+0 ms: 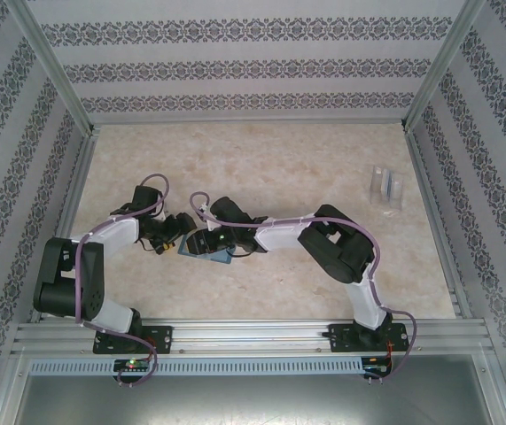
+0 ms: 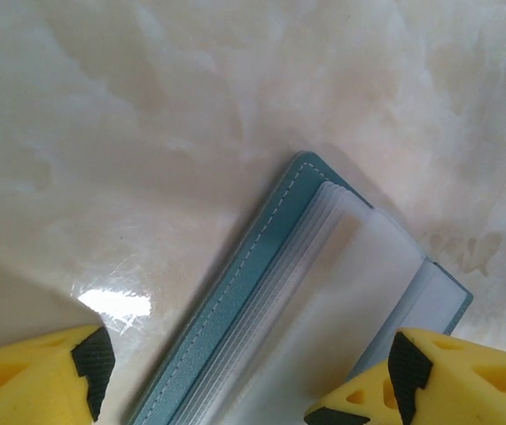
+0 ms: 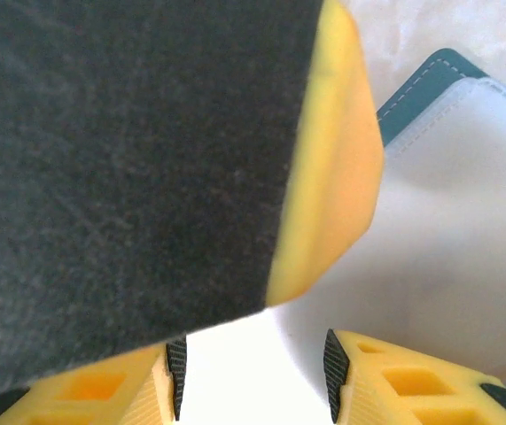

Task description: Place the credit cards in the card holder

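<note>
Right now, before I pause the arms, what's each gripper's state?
Left gripper: open, straddling the card holder, holding nothing.
Right gripper: fingers partly apart; a grip cannot be told.

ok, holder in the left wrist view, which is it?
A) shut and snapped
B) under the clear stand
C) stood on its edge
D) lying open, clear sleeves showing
D: the holder lies flat on the table, teal cover open and clear sleeves facing up.
</note>
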Tool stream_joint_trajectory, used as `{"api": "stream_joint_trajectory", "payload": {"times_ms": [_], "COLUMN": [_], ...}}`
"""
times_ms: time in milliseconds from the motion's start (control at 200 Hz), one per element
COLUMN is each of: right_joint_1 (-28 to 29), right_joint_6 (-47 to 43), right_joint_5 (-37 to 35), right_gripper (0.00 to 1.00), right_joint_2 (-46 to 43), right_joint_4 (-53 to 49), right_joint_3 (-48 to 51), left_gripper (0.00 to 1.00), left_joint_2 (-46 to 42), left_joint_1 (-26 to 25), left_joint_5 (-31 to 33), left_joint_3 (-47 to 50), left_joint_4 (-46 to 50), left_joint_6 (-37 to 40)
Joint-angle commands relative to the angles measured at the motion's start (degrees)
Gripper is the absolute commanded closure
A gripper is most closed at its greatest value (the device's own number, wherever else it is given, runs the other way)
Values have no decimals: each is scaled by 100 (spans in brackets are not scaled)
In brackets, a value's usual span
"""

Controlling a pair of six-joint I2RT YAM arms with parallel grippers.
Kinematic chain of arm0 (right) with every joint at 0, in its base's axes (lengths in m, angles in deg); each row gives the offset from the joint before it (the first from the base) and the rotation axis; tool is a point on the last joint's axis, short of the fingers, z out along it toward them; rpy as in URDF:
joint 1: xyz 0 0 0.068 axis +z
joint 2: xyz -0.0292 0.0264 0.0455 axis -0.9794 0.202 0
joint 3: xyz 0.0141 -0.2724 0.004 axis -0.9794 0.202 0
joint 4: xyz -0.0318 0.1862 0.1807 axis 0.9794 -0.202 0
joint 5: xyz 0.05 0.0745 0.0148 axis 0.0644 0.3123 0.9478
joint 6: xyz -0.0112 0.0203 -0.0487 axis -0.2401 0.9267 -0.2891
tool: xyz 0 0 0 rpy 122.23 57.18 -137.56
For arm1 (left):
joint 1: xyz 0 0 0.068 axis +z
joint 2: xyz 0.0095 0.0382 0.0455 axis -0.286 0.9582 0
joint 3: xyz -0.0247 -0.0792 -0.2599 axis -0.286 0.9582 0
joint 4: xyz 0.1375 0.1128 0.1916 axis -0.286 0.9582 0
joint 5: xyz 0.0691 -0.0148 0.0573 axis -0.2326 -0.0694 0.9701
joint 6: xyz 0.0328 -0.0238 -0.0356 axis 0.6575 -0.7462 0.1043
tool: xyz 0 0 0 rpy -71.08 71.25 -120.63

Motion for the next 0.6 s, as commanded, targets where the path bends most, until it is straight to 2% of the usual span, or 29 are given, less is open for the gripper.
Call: {"api": "stream_joint_trajectory", "payload": {"times_ms": [0, 100, 260, 460, 595], "right_joint_1": [-22, -22, -39, -233, -734], "right_joint_6": [-262, -298, -240, -296, -222], "right_joint_5": [228, 262, 156, -491, -1187], "right_gripper": [52, 52, 52, 49, 46], "right_joint_2": [96, 104, -266, -1428, -2432], "right_joint_4": [96, 184, 381, 177, -309], "right_joint_3": [-43, -9, 194, 734, 1292], "left_gripper": [22, 26, 50, 61, 65], "left_joint_2": [205, 442, 880, 1076, 1190], "left_joint_1": [-1, -1, -10, -67, -179], "left_joint_5": [26, 50, 116, -205, -468], "left_joint_3": [84, 95, 232, 384, 513], "left_joint_4": [-339, -334, -660, -1132, -1370], "left_joint_6": [297, 394, 237, 53, -77]}}
